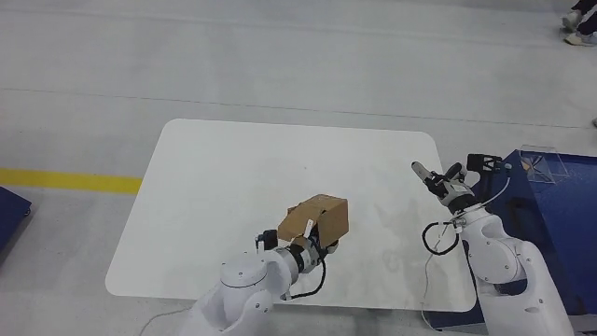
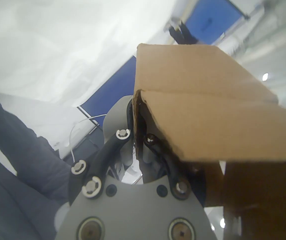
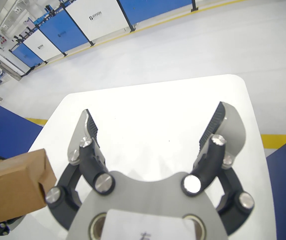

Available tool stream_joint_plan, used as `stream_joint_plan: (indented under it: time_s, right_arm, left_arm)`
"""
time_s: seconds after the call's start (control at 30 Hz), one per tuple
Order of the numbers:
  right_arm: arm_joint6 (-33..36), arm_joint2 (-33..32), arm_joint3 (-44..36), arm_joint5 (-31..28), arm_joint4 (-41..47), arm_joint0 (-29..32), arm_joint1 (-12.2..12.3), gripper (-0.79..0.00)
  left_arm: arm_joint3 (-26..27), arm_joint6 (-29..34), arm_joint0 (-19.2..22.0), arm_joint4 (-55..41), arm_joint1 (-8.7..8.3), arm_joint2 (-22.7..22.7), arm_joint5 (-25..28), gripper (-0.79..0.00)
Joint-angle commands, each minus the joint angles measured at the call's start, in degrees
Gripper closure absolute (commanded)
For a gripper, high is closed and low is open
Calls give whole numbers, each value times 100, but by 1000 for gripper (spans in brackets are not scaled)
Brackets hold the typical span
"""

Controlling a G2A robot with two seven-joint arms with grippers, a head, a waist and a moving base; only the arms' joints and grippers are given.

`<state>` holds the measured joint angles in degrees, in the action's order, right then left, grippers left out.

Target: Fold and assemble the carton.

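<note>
White tabletop [image 1: 233, 168], lower centre, on pale floor [image 1: 280, 47]: left gripper [image 2: 136, 136] jaws clamp the carton [image 1: 317, 217], right gripper [image 3: 154, 108] jaws stand apart.

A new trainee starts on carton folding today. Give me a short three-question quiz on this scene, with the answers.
1. True or false: the right gripper is shut on the carton.
2. What holds the carton? A) the left gripper B) the right gripper C) nothing holds it.
3. Fill in: the carton is folded up into a ___ shape.

Key: 1. False: the right gripper is open and apart from the carton. 2. A. 3. Box.
</note>
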<state>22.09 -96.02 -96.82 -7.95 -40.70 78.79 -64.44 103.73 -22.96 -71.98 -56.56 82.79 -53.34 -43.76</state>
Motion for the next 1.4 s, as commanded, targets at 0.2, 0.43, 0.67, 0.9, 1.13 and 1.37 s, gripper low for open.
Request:
stream_joint_plan:
  time_s: [0.2,0.43,0.67,0.9,1.13,1.37]
  right_arm:
    - [-23,2,1,12,-1,5,0,-785]
    - [-23,2,1,12,-1,5,0,-785]
    - [-23,2,1,12,-1,5,0,-785]
    - [-23,2,1,12,-1,5,0,-785]
    - [-23,2,1,12,-1,5,0,-785]
    - [-23,2,1,12,-1,5,0,-785]
  left_arm:
    - [-3,-122,8,-82,-2,13,7,0]
    - [-61,-1236,-58,-1211,152,-69,230,0]
    - [-54,-4715,484,-4323,745,489,2990,0]
    - [-1612,-5486,1642,-5328,1182,658,5207,0]
    - [-3252,-5407,2450,-5609,1493,917,5802,-336]
    - [-4006,-5021,2791,-5841,1718,1042,5783,-785]
